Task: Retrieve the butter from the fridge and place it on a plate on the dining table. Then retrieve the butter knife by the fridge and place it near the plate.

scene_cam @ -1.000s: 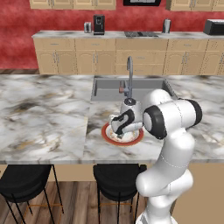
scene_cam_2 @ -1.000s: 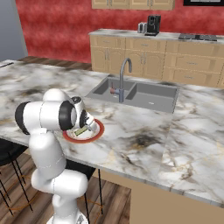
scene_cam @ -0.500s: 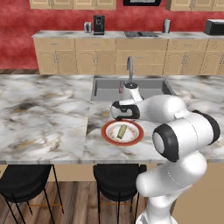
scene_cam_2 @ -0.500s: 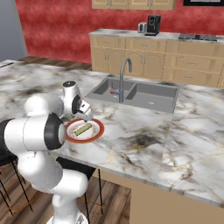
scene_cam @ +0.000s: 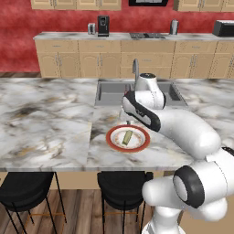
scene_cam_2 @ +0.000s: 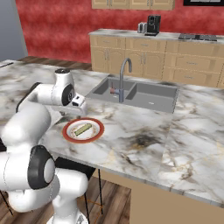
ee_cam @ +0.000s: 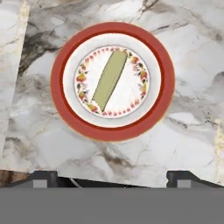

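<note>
Overhead now, my claw (ee_cam: 112,177) looks straight down on the plate (ee_cam: 113,81). Its two dark tips stand far apart at the bottom of the hand view, one at each side, and hold nothing.

Butter (ee_cam: 109,80): lies flat and slantwise across the whitish centre of the plate, inside the ring of small red and yellow marks, clear of the broad red rim. Nothing touches it.

Plate sits on the marble bench (ee_cam: 188,52), near the front edge. In the left base view the plate (scene_cam: 128,138) is just in front of the sink (scene_cam: 109,91), with the butter (scene_cam: 126,136) on it.

Arm pose: in the left base view my arm rises from the lower right, sweeps up and to the left over the bench, and the wrist bends down above the far side of the plate. In the right base view the arm comes up at lower left, the hand beside the plate (scene_cam_2: 83,130) toward the sink (scene_cam_2: 148,94).

Hard to make out: from both base cameras the wrist housing covers the fingers. Tap (scene_cam_2: 124,76) stands behind the hand. Two black stools (scene_cam: 27,189) under the bench are cut off by the lower frame edge.
</note>
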Controlling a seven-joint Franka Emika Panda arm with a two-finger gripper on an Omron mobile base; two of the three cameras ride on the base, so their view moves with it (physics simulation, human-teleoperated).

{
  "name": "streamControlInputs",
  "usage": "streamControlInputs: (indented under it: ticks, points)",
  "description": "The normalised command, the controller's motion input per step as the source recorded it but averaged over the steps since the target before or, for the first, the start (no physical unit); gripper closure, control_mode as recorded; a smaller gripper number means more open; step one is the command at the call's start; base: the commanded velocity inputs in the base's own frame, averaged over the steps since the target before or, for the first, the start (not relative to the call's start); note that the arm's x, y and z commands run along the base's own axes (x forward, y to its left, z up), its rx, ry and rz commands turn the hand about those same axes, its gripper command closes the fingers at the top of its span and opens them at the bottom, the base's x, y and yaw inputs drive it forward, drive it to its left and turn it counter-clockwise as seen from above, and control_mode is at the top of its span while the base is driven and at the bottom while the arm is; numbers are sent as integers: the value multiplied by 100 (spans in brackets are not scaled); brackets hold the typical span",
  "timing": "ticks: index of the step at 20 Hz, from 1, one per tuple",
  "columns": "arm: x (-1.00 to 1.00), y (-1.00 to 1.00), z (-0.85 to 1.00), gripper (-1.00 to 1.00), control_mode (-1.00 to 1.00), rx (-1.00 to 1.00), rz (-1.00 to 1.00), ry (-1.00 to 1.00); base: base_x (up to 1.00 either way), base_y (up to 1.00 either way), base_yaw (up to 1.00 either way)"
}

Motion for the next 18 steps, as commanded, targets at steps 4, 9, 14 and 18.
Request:
streamControlInputs:
  ticks: [4,9,14,18]
  points:
    - [-100,-8,34,-100,-100,-7,15,6,0,0,0]
    - [-100,-13,13,-100,-100,-21,14,0,0,0,0]
    - [-100,-40,1,-100,-100,-13,3,-8,0,0,0]
    - [-83,-53,23,-100,-100,1,0,-2,0,0,0]
